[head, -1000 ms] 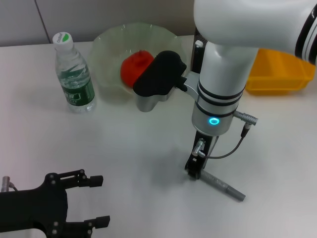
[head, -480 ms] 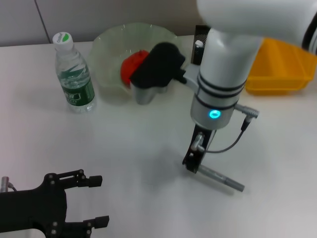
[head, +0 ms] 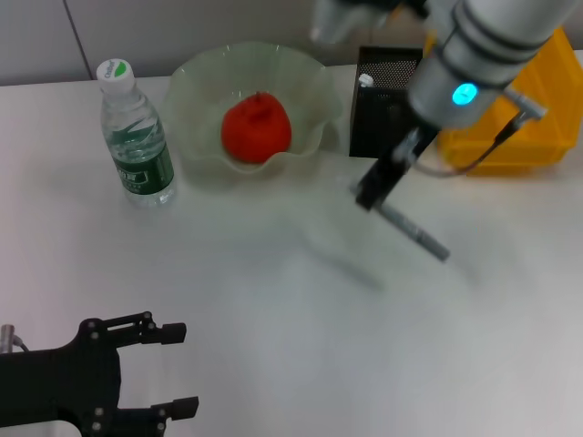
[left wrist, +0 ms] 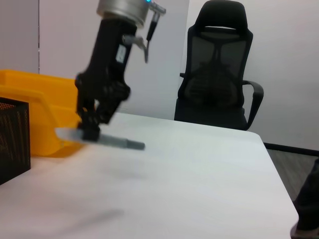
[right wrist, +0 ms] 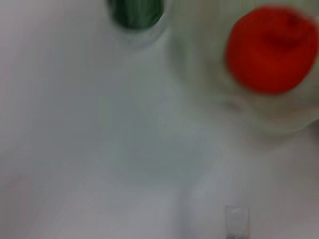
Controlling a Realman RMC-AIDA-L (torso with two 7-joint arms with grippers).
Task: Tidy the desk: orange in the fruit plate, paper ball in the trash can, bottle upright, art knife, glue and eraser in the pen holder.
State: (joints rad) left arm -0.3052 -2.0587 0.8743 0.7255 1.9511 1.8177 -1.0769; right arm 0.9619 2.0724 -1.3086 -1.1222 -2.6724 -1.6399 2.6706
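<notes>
While the left gripper waits open and empty at the near left, the right gripper holds the art knife clamped at one end, its long axis slanting near-right, the pen holder just beyond.

Even, bright overhead light; soft faint shadows on the white table. Head view sharp at the bottle, motion-blurred around the right gripper and its grey tool. Right wrist view heavily smeared; orange a red blob. Left wrist view mildly blurred on the moving arm.
</notes>
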